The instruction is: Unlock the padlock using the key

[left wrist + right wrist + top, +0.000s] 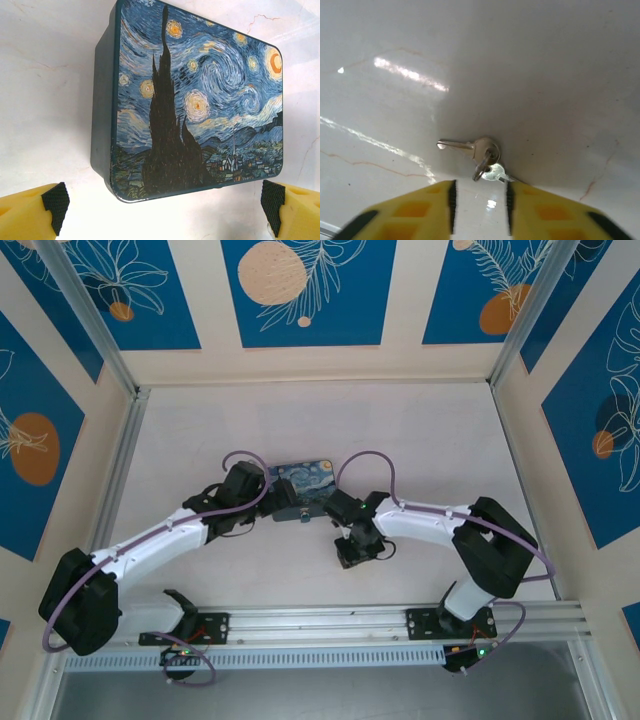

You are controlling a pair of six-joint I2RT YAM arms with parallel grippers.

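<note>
At the tin's (300, 486) left, the left hand (163, 204) is hanging spread fully wide. It is gripping nothing, its pads standing just short of the tin's near edge. To the tin's right and nearer the arm bases, the right hand (480, 189) is pointing down at the surface (545, 75), fingers parted only narrowly and holding nothing. The key (470, 146) is lying flat on its ring just beyond those fingertips. By my judgement the task is barely beginning: the key is waiting to be picked up, with inserting and turning all remaining.
</note>
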